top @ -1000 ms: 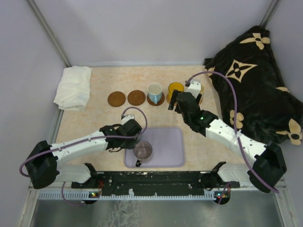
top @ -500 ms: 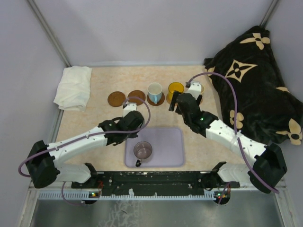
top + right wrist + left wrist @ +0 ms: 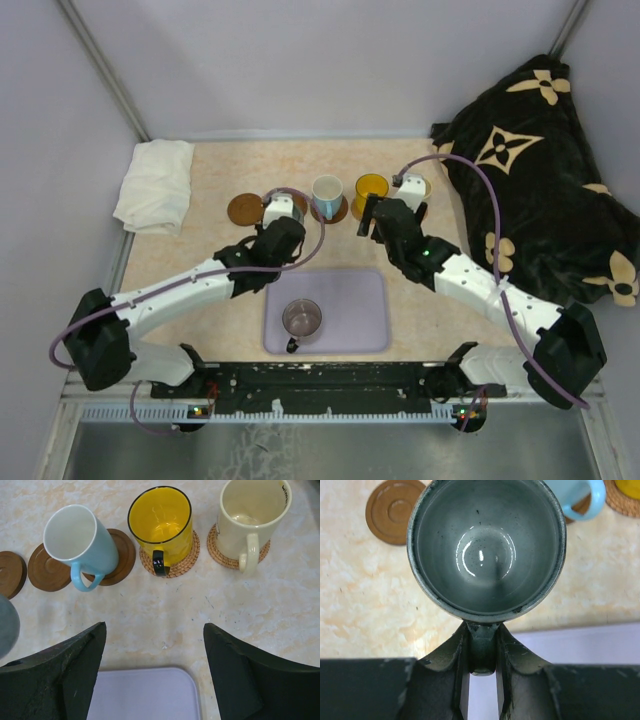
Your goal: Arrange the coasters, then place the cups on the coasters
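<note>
The left claw [image 3: 482, 632] is clamped on the handle of the grey-green cup [image 3: 486, 550]. The cup's glossy, speckled bowl fills the left wrist view and hides what lies beneath, so it cannot be told whether the cup touches a coaster. Seen from above, cup and claw almost wholly cover the second disc in the row. Just to its left lies a bare wooden coaster [image 3: 246, 209], flat, round and ringed.

The right claw [image 3: 154, 630] hangs over the marbled bench [image 3: 280, 605] with its jaws spread wide, gripping nothing. In the overhead view its arm cuts off part of the cream cup [image 3: 252, 512]. That cup and the yellow cup [image 3: 162, 522] each stand on rough woven coasters [image 3: 185, 565]. The white cup [image 3: 80, 540], pale blue outside, stands on a smooth brown disc. The mauve cup [image 3: 302, 318] stands on the round-cornered lavender tray [image 3: 355, 300].
</note>
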Tool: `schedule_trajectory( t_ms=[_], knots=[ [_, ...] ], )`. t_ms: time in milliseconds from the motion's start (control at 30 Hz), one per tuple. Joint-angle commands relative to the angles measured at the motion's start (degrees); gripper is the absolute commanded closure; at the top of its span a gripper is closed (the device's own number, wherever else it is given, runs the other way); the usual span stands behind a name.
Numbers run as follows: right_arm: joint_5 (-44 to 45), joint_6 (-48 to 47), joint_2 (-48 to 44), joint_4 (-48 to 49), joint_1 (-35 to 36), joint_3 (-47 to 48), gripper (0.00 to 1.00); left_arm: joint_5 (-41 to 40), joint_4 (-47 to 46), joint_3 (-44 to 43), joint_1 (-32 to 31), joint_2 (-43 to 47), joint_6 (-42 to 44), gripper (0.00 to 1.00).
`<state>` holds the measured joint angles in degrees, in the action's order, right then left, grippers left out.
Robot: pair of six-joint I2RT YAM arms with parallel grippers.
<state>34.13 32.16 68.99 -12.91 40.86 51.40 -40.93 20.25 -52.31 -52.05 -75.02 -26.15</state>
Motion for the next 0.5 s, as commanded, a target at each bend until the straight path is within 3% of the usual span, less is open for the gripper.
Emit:
schedule_trajectory(
  t_ms=[0, 133, 467],
  knots=[
    [1.6, 0.4, -1.1, 1.8, 0.2, 0.6, 0.21, 1.7, -11.7, -5.6, 6.6, -4.0, 5.8, 1.00],
    [4.8, -0.2, -2.4, 0.6, 0.2, 0.7, 0.22, 6.9, -13.4, -8.1, 12.5, -8.0, 6.5, 1.00],
    [11.2, -2.6, -5.2, -0.6, 0.1, 1.1, 0.22, 14.5, -15.1, -16.6, 19.0, -18.4, 9.9, 1.00]
  ],
)
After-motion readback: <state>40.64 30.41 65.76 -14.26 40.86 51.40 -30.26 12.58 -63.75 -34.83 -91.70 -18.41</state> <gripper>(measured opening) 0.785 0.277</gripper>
